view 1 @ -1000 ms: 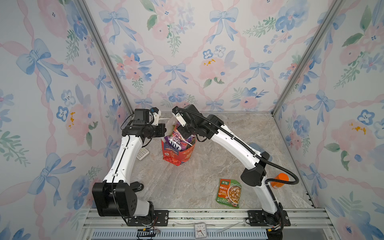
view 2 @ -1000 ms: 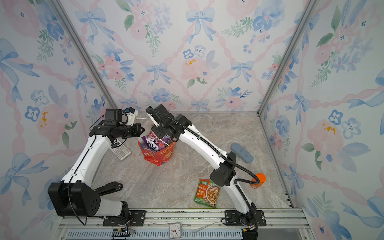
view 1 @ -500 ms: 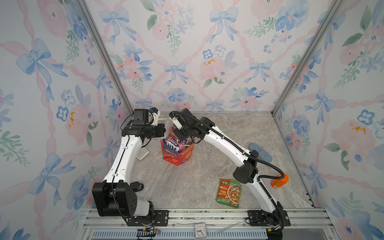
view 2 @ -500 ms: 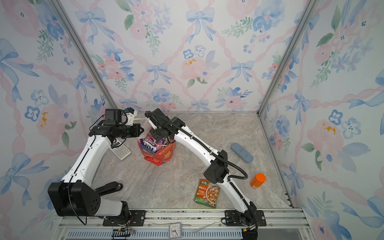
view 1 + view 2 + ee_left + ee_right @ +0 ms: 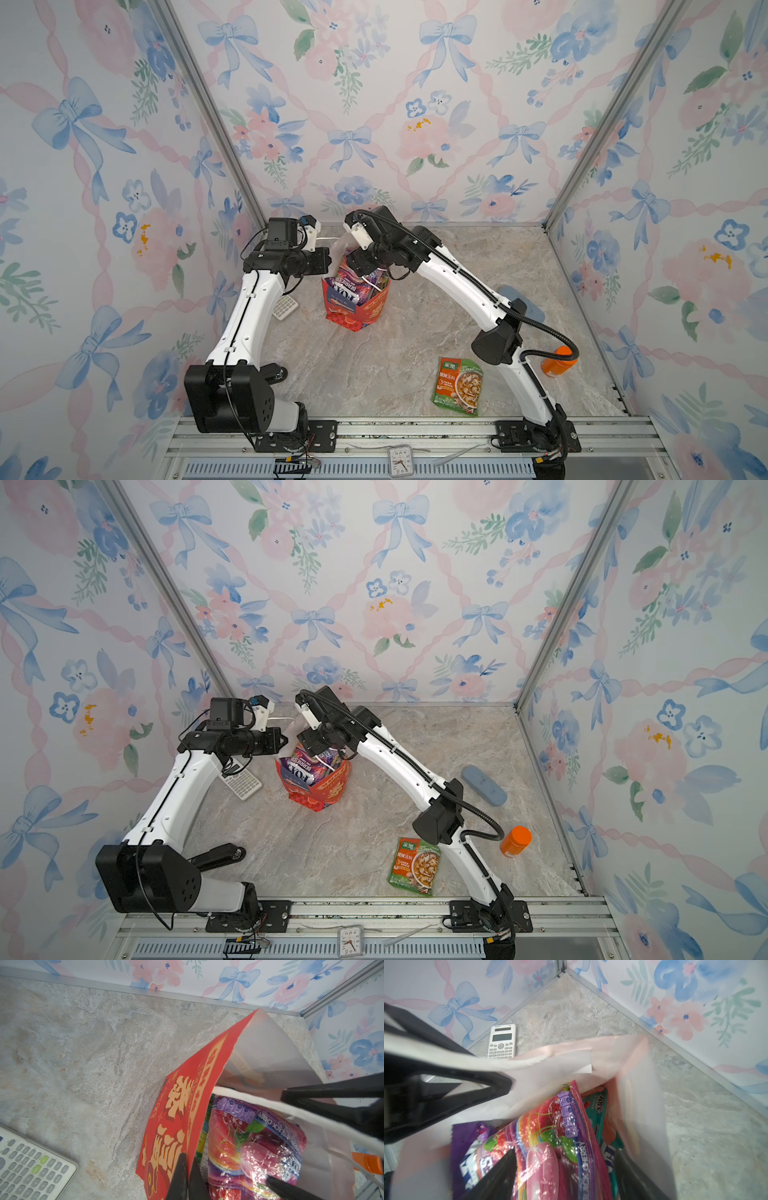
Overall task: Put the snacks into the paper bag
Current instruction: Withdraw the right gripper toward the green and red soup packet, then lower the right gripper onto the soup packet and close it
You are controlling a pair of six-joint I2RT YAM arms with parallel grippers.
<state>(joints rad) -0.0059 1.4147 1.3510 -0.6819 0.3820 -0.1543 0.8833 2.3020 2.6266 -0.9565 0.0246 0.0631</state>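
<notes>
Spreads right gripper (image 5: 564,1153) jaws wide versus a second ago, letting go of purple cherry packet (image 5: 249,1147). Leaves packet slightly lower in paper bag (image 5: 374,307) mouth than before. Half-hides orange bottle (image 5: 555,370) behind cable, as half a second ago.

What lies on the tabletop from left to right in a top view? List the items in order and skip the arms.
calculator → red paper bag → green snack packet → pale blue case → orange-capped bottle
</notes>
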